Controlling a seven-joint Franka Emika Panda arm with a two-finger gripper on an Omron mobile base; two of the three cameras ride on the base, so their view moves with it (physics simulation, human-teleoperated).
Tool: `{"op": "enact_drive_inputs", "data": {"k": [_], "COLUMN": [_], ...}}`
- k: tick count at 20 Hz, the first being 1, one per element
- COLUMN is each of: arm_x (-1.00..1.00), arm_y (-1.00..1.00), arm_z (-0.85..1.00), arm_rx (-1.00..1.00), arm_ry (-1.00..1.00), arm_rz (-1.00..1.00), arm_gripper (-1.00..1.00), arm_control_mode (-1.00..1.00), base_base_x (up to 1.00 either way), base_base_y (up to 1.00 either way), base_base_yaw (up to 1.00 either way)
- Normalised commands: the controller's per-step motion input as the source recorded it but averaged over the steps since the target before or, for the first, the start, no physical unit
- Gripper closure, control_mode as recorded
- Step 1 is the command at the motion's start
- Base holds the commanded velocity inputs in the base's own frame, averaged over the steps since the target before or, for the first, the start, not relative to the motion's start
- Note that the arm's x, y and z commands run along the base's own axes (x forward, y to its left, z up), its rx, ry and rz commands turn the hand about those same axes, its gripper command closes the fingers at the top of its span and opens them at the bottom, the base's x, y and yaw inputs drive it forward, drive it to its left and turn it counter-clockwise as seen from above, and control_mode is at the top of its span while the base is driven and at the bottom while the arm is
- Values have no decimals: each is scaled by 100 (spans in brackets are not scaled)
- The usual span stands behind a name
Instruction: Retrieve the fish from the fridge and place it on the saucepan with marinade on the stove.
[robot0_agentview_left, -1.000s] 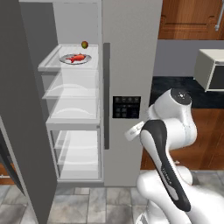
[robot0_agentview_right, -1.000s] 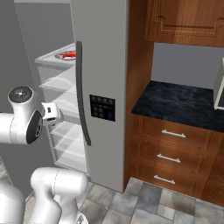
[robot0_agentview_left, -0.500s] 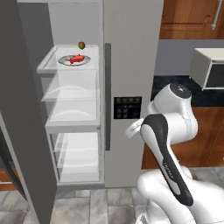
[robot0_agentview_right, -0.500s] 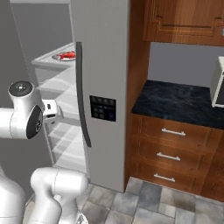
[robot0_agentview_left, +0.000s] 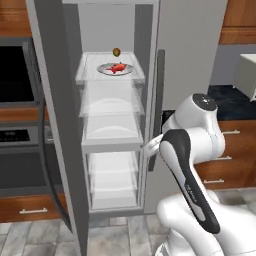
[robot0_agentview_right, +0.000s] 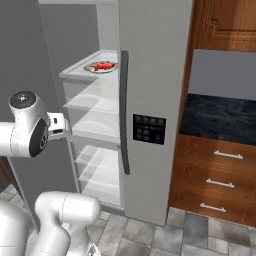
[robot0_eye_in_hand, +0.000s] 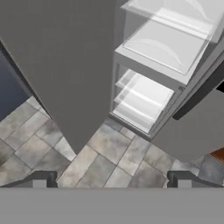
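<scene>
a: left base view has the whole picture shifted versus a second ago, so the base is driving, not the things. fridge (robot0_agentview_left: 190, 45) is now more square-on, left door open, shelves facing us.

b: fish?

a: fish (robot0_agentview_left: 117, 67) sits on a grey plate (robot0_agentview_left: 103, 69) on the top shelf, a small round fruit (robot0_agentview_left: 116, 51) just behind it. right base view shows the same fish (robot0_agentview_right: 104, 65) up high, far from the arm.

b: claw?

a: gripper (robot0_eye_in_hand: 111, 181) looks along the open door down at the floor tiles (robot0_eye_in_hand: 87, 164) and lower shelves. fingertips (robot0_eye_in_hand: 39, 179) stand wide apart, nothing between them.

b: so what does it mean?

a: base is lining up on the opening. i judge the reach isn't started; the hand sits low, well below the fish shelf. it needs to raise and aim in over the plate. the open door edge on the left looks like the thing to avoid.
</scene>
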Motion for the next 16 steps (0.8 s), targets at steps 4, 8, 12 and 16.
{"op": "enact_drive_inputs", "data": {"k": [4, 8, 12, 16], "arm_x": [0, 0, 0, 0], "arm_y": [0, 0, 0, 0], "arm_z": [0, 0, 0, 0], "arm_rx": [0, 0, 0, 0], "arm_ry": [0, 0, 0, 0], "arm_rz": [0, 0, 0, 0], "arm_gripper": [-100, -100, -100, -100], "arm_control_mode": [100, 100, 100, 100], "base_base_x": [19, 46, 76, 83], "base_base_y": [30, 24, 20, 25], "base_base_yaw": [-10, -12, -13, -14]}}
